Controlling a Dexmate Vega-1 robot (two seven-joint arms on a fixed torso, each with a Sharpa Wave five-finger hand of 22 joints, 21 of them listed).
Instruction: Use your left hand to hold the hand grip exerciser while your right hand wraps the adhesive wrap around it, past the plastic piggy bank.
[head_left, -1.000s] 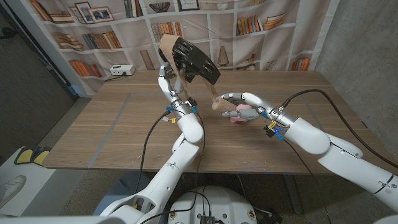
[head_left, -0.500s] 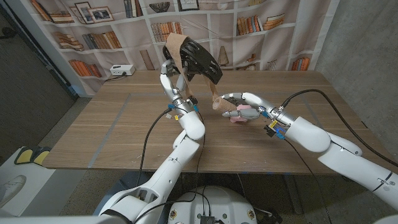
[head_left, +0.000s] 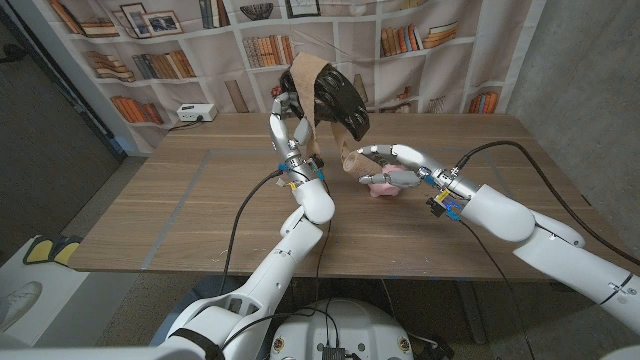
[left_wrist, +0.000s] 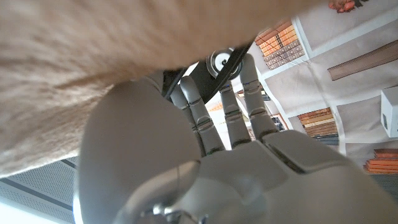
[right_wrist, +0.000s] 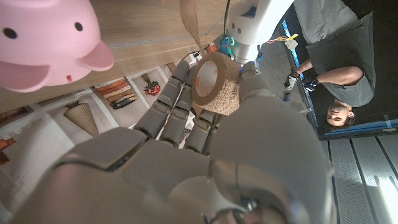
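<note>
2 hands are busy: the left hand (head_left: 287, 118) grips the hand grip exerciser (head_left: 338, 101) raised above its fingers, the right hand (head_left: 392, 165) pinches the adhesive wrap (right_wrist: 216, 87) roll, piggy bank (head_left: 383, 186) beneath its fingers.

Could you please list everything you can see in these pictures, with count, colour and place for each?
Hand grip exerciser: one, black, held up above the table's far middle by the left hand.
Adhesive wrap: one roll, tan, in the right hand; a strip runs up to the exerciser.
Piggy bank: one, pink, on the table under the right hand.
Table: one, brown wood.
Bookshelf backdrop: one, white with books, behind the table.
White box: one, at the table's far left edge.
Person: one, dark sleeve, seen in the right wrist view.
Left hand: one, white and grey, raised.
Right hand: one, white and grey, over the piggy bank.
</note>
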